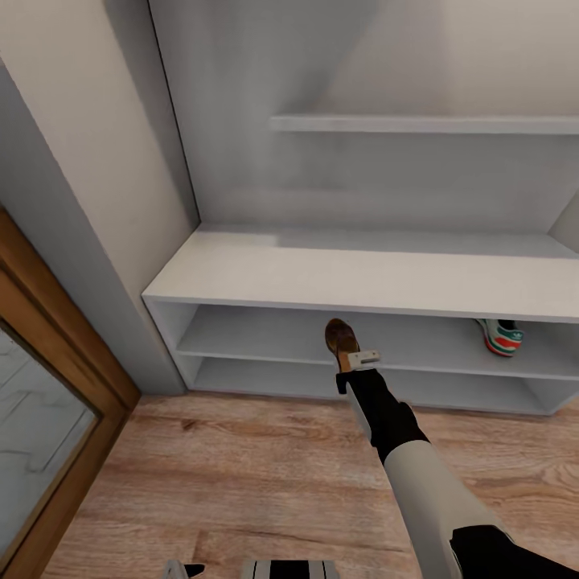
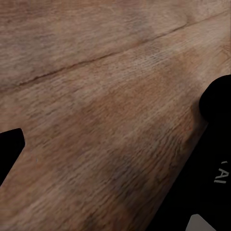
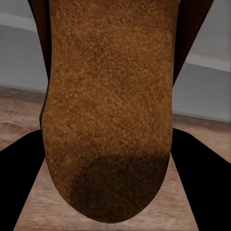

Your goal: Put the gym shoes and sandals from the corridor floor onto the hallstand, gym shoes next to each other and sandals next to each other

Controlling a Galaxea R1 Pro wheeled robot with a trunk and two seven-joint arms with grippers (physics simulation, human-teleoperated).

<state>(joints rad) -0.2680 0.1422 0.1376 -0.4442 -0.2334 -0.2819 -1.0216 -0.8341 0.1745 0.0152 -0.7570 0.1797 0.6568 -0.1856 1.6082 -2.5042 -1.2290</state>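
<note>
The right gripper [image 1: 347,354] is clenching one brown sandal [image 1: 338,338] and carrying it toward the front edge of the hallstand [image 1: 362,277], at the mouth of its upper shelf slot, so the placing step is under way. A gym shoe [image 1: 503,336] is already sitting in that slot toward its right end. Next the sandal likely needs pushing past the edge before release, well apart from the shoe; the left gripper [image 2: 9,149], over the corridor floor [image 2: 96,96], is open.

On the shoe rack [image 1: 354,277], standing on the floor [image 1: 241,474] against the wall, a sneaker [image 1: 503,336] lies at the right of the upper shelf slot, while a sandal [image 1: 341,338] held by the right gripper [image 1: 351,354] sits before that slot's middle.
</note>
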